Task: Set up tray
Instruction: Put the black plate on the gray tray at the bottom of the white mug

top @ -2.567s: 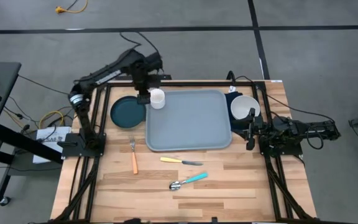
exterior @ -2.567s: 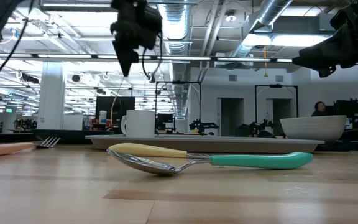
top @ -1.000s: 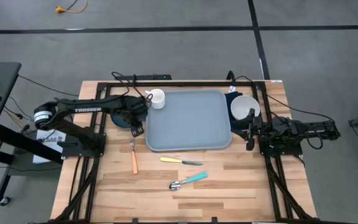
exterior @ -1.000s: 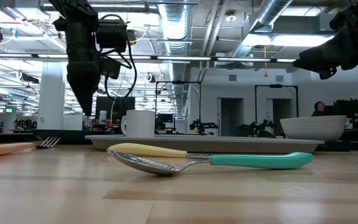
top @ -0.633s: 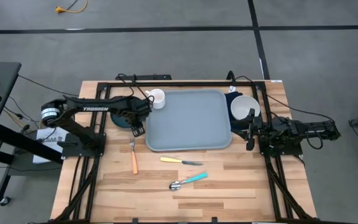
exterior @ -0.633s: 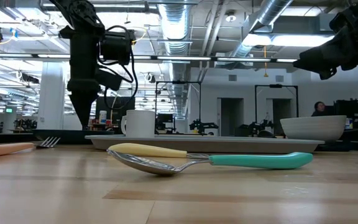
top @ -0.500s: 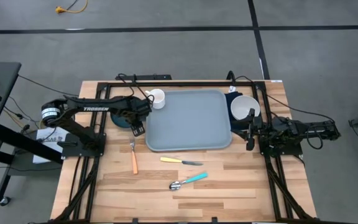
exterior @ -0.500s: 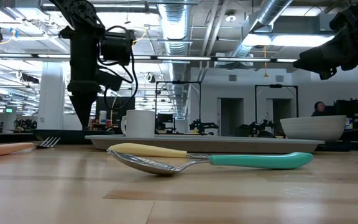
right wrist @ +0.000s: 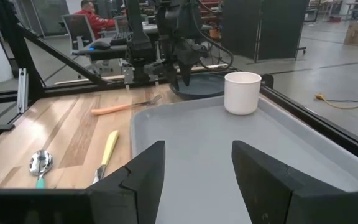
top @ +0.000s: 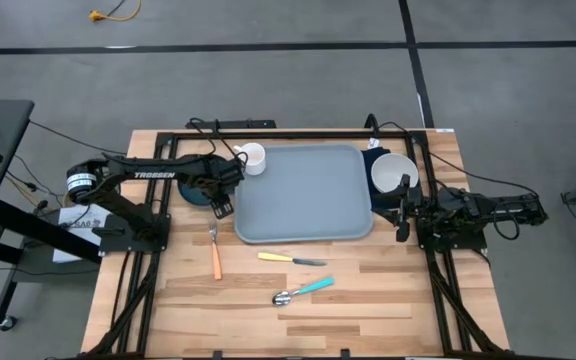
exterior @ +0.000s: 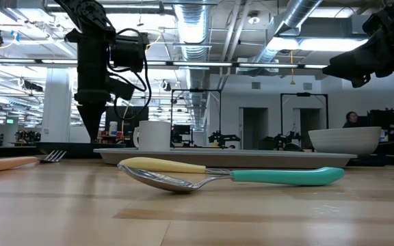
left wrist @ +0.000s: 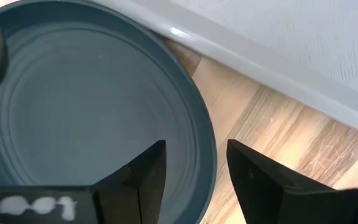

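Wood tabletop (top: pixel 368 290): tray (top: pixel 303 195) centered, long axis left-right. Left pincer (left wrist: pixel 194 165) open over plate (left wrist: pixel 73 112) rim, tray just right. Right pincer (right wrist: pixel 194 165) open, idle at tray's right edge.

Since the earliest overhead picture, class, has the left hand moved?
Yes. The left hand has come away from the white mug at the tray's far corner toward the near table edge, and now hangs over the teal plate's rim.

Most of the tray (top: pixel 303 195) lies bare; only a mug (top: pixel 252 158) stands at its ten o'clock corner. Plate (top: pixel 194 184) flanks it at nine, bowl (top: pixel 393 173) at three, cutlery at six.
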`<act>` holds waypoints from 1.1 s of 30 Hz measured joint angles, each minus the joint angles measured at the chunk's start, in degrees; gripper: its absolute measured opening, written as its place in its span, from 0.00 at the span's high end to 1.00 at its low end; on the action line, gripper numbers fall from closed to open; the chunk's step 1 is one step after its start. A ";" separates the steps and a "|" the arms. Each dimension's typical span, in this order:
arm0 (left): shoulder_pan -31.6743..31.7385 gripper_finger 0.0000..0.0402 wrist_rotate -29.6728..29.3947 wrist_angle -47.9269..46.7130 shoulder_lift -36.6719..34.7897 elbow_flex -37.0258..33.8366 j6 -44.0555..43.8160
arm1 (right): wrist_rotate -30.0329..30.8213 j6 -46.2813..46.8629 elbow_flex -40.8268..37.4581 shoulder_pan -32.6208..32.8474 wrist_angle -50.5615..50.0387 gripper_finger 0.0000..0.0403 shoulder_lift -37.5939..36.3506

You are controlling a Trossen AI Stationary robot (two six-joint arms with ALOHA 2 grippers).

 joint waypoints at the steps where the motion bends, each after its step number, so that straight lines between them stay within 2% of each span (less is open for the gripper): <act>1: 0.00 0.61 -0.02 0.00 0.00 0.00 -0.01 | 0.01 -0.01 0.00 -0.01 0.00 0.56 -0.01; 27: 0.00 0.61 -0.56 6.35 -0.02 -7.09 0.13 | 0.01 0.00 0.00 0.00 -0.02 0.56 -0.01; 33: 0.02 0.61 -3.89 6.54 -0.02 -7.13 0.11 | 0.01 -0.01 0.00 -0.01 -0.01 0.56 0.00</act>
